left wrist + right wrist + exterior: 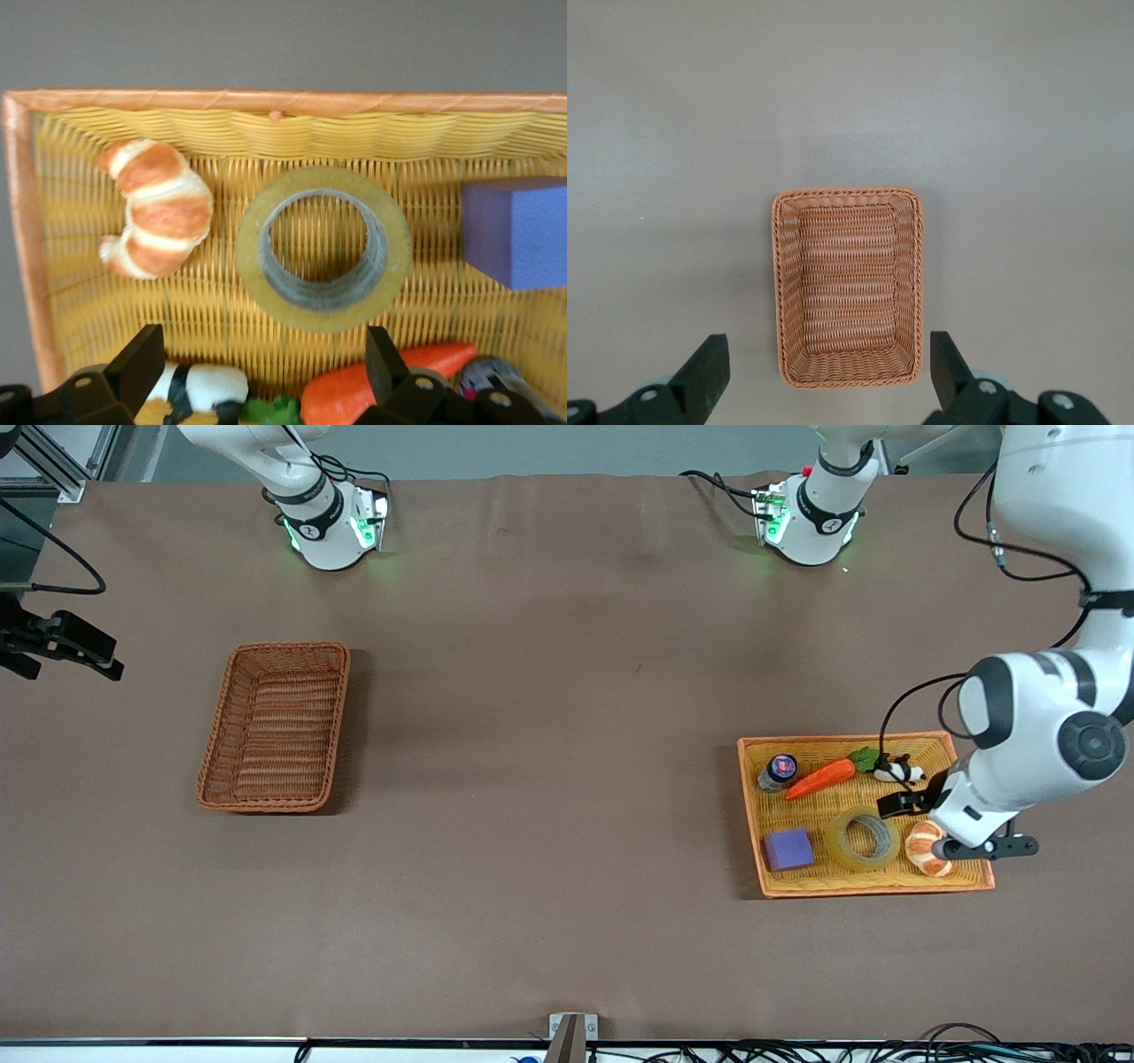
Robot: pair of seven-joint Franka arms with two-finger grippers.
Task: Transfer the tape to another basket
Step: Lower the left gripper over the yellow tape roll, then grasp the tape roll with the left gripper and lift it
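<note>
The tape (840, 847), a yellowish translucent ring, lies flat in the yellow woven tray (751, 815) at the left arm's end of the table, between a purple block and a croissant. My left gripper (912, 798) hangs open and empty over the tray; in the left wrist view the tape (319, 320) lies just ahead of the left gripper (264, 345), untouched. The reddish-brown basket (217, 735) stands empty at the right arm's end. My right gripper (66, 646) waits high up, open and empty; in its wrist view the basket (777, 283) shows ahead of the right gripper (828, 347).
The tray also holds a croissant (926, 849), a purple block (788, 849), a toy carrot (819, 778), a small jar (780, 769) and a black-and-white toy (897, 771). The brown table is bare between the tray and the basket.
</note>
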